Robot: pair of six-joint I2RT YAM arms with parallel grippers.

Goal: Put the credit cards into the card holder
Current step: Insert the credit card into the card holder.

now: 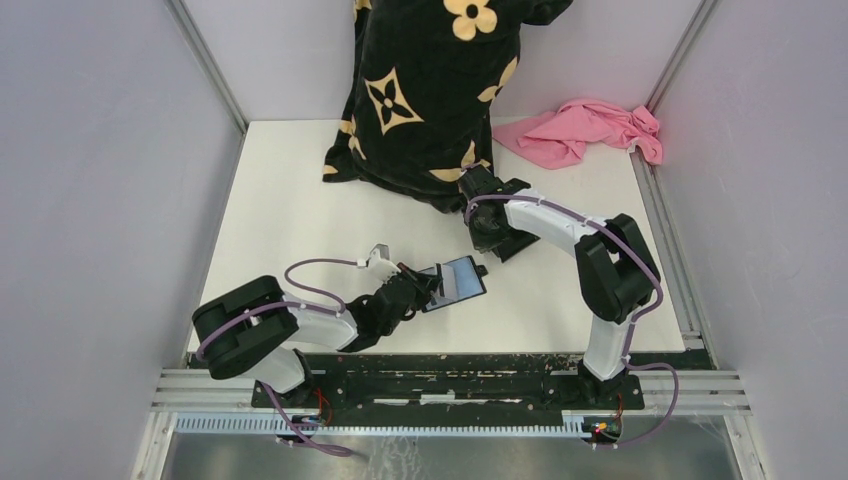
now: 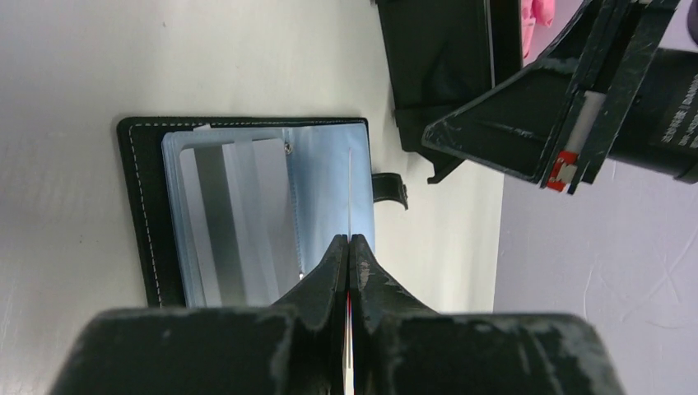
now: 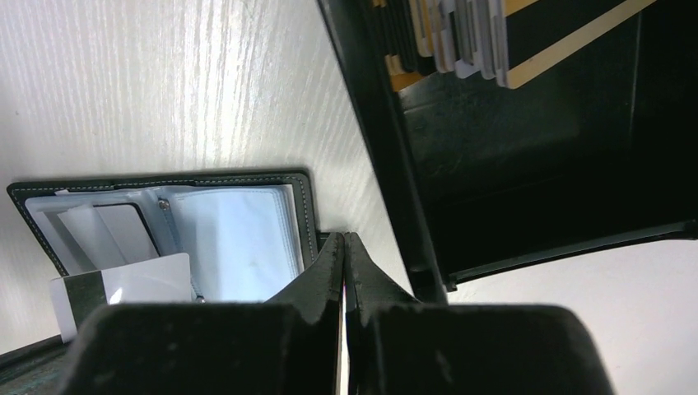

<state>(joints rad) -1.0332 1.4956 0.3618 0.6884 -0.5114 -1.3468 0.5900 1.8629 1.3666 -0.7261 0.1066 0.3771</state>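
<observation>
The card holder [image 1: 462, 281] lies open on the white table, its clear pockets [image 2: 239, 214] facing up. My left gripper [image 2: 350, 239] is shut on a credit card that I see edge-on [image 2: 350, 185], standing over the holder's left half. From the right wrist view that card [image 3: 136, 284] looks whitish with a dark stripe, above the holder [image 3: 239, 239]. My right gripper [image 3: 343, 236] is shut and empty, and hangs between the holder and the black tray. Its fingers [image 2: 510, 123] show in the left wrist view.
A shallow black tray [image 3: 379, 123] holding several more cards [image 3: 465, 33] sits just right of the holder, under my right wrist [image 1: 515, 243]. A black bag with yellow flower marks [image 1: 430, 90] and a pink cloth [image 1: 585, 130] lie at the back.
</observation>
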